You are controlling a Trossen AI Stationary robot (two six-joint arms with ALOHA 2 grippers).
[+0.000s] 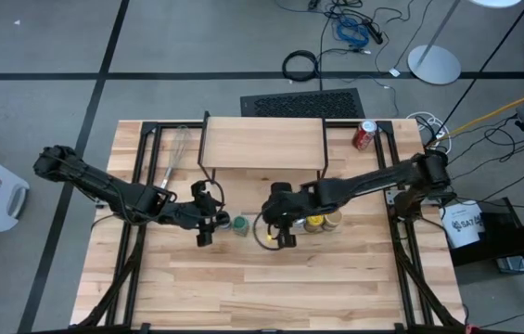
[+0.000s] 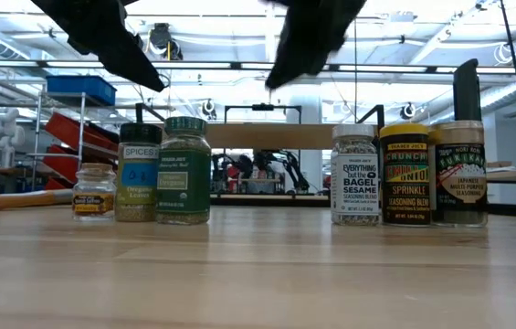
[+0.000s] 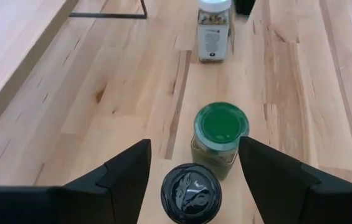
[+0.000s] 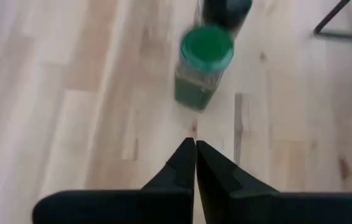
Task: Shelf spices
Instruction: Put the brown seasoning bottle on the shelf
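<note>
**Spice shelving: left arm lined up on the first jar**

All spices stand upright on the table, in front of the shelf (image 1: 263, 144); the shelf board carries none. The low view shows two groups. One holds a small squat jar (image 2: 93, 192), a dark-lid jar (image 2: 139, 172) and a green-lid jar (image 2: 184, 170), standing close together. The other holds a white-lid jar (image 2: 354, 175), a yellow jar (image 2: 405, 174) and a tan-lid jar (image 2: 459, 174), side by side.

The left gripper (image 3: 191, 180) is above the first group with its fingers spread and nothing gripped. In the left wrist view the dark lid sits between the two fingers, with the green lid just beyond it. Contact with the jar is not evident.

The right gripper (image 4: 195, 163) has its fingers pressed together and holds nothing. It hovers over bare table between the two groups, with the green-lid jar ahead of it.

Step in hand, as judged: approach to the dark-lid jar, before grasp. No jar is shelved, so the task is near its start.

Next move calls for: lower the left fingers to straddle the jar body, close, lift straight up clear of the adjacent green-lid jar, then carry to the shelf board. Risk: the far finger may nudge the green-lid jar.
</note>
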